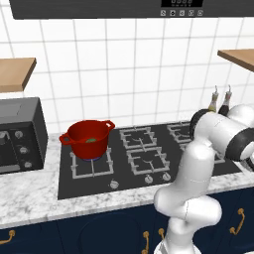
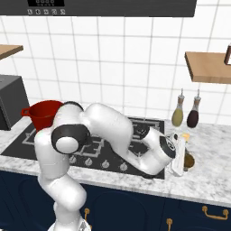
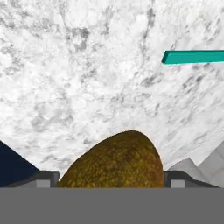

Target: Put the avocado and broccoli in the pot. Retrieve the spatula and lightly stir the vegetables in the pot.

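Note:
The avocado (image 3: pixel 116 162), an olive-brown lump, lies on the marble counter right of the stove and also shows as the brown lump (image 2: pixel 189 160). My gripper (image 3: pixel 112 181) reaches in at it from the left, and its two dark fingertips (image 3: pixel 46 179) press against the avocado's sides. From the right base, the gripper (image 2: pixel 182 158) hangs at the counter's front right. The spatula's teal handle (image 3: pixel 192 57) lies on the counter just beyond; its yellow head (image 2: pixel 185 135) peeks out behind the hand. The red pot (image 1: pixel 88 139) stands on the stove's left burner with a green lump, the broccoli (image 1: pixel 91 141), inside.
Two glass bottles (image 2: pixel 178 115) stand against the wall behind the hand. A black microwave (image 1: pixel 20 134) sits left of the stove (image 1: pixel 144 158). A wooden shelf (image 2: pixel 207 67) hangs above the right counter. The counter's front edge lies close to the avocado.

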Controlling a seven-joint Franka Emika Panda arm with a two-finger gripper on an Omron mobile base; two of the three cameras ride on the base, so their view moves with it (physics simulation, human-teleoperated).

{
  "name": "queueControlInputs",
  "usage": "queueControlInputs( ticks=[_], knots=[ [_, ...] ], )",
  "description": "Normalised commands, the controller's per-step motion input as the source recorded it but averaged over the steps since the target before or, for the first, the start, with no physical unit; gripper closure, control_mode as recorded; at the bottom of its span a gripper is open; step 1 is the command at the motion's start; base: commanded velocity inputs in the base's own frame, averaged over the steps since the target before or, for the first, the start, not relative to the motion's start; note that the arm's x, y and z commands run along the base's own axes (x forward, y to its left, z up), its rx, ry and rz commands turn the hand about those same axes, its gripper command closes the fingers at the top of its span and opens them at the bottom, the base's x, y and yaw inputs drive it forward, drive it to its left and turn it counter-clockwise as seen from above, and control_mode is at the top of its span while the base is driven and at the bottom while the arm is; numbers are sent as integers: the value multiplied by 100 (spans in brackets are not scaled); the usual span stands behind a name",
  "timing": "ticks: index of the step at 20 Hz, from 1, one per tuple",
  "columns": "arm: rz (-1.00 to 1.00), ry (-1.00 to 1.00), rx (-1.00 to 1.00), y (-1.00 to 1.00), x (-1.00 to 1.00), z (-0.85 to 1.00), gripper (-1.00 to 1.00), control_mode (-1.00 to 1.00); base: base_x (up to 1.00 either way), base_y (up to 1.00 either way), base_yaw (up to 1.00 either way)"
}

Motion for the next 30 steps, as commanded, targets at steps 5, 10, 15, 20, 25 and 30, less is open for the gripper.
queueControlInputs(
  ticks=[5, 10, 15, 20, 25, 30],
  knots=[
    [29, 0, 40, 99, -1, 82, 100, -100, 0, 0, 0],
    [27, -2, 26, 75, 7, 100, 100, -100, 0, 0, 0],
    [19, -2, 13, 82, 21, 100, 100, -100, 0, 0, 0],
    [24, 1, 10, 99, 56, 100, 100, -100, 0, 0, 0],
    [30, 10, 2, 100, 67, 90, 100, -100, 0, 0, 0],
    [22, 18, 0, 100, 46, 24, 100, -100, 0, 0, 0]
  ],
)
